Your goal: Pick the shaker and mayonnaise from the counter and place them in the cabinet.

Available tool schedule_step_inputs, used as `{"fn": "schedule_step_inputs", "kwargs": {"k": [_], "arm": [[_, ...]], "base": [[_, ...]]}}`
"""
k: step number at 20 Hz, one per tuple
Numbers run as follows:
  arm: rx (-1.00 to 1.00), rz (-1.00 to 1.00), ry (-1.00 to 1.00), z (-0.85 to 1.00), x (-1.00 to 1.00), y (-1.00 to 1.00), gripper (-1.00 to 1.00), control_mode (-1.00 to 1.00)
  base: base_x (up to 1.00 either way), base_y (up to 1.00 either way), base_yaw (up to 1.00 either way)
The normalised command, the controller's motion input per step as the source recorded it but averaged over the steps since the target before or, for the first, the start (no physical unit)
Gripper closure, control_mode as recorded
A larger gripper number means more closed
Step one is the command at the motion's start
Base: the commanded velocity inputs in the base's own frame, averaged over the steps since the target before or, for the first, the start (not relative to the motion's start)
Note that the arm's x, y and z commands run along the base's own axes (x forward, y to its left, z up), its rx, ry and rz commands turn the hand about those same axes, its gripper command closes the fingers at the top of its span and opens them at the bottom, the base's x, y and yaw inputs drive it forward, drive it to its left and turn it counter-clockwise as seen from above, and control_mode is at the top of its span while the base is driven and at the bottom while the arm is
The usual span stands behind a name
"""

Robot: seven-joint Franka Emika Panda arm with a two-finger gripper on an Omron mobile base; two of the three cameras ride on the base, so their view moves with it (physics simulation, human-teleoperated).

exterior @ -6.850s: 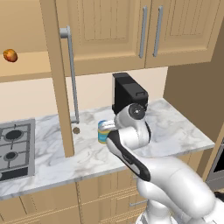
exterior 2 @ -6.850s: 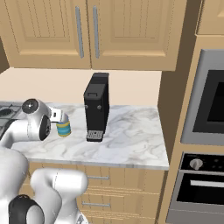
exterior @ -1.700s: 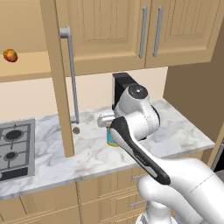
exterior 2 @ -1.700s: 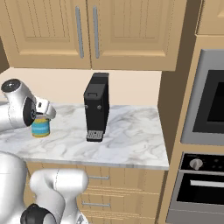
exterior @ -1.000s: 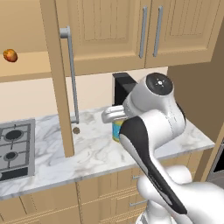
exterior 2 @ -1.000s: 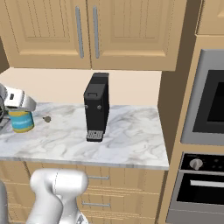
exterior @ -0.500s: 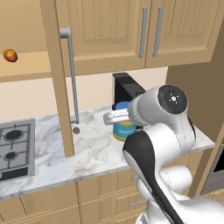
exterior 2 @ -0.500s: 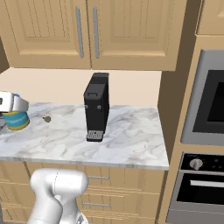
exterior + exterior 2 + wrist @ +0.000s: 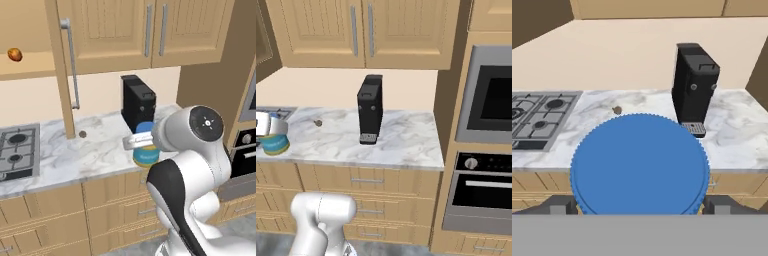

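Arm swinging the jar out from the surface, off its front edge.
The cabinet (image 9: 30, 65) is standing open up left, door (image 9: 59, 75) ajar, so the pincer (image 9: 640, 210) is carrying the mayonnaise (image 9: 146, 155) clear first, clamped wide on its sides beneath the blue lid (image 9: 640, 162), beside the coffee machine (image 9: 138, 102).

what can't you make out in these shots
- Mayonnaise label: left base view, hidden by the arm; in the hand view the blue lid covers the jar body.
- Speck on the counter: too small to identify.
- End effector: right base view, cut off by the left edge.
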Motion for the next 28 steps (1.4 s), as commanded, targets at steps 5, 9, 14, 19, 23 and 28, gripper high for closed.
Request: {"fn": "schedule_step_inputs", "kwargs": {"k": [5, 9, 14, 19, 23, 28], "arm": [[0.0, 0.0, 0.0, 0.0, 0.0, 0.0, 1.0, 1.0], [0.0, 0.0, 0.0, 0.0, 0.0, 0.0, 1.0, 1.0], [0.0, 0.0, 0.0, 0.0, 0.0, 0.0, 1.0, 1.0], [0.0, 0.0, 0.0, 0.0, 0.0, 0.0, 1.0, 1.0], [0.0, 0.0, 0.0, 0.0, 0.0, 0.0, 1.0, 1.0], [0.0, 0.0, 0.0, 0.0, 0.0, 0.0, 1.0, 1.0]], "base": [[-0.78, -0.09, 0.0], [-0.53, 0.53, 0.0], [-0.41, 0.69, 0.0], [-0.28, 0.81, 0.0], [-0.13, 0.87, -0.02], [-0.05, 0.97, -0.03]]}}
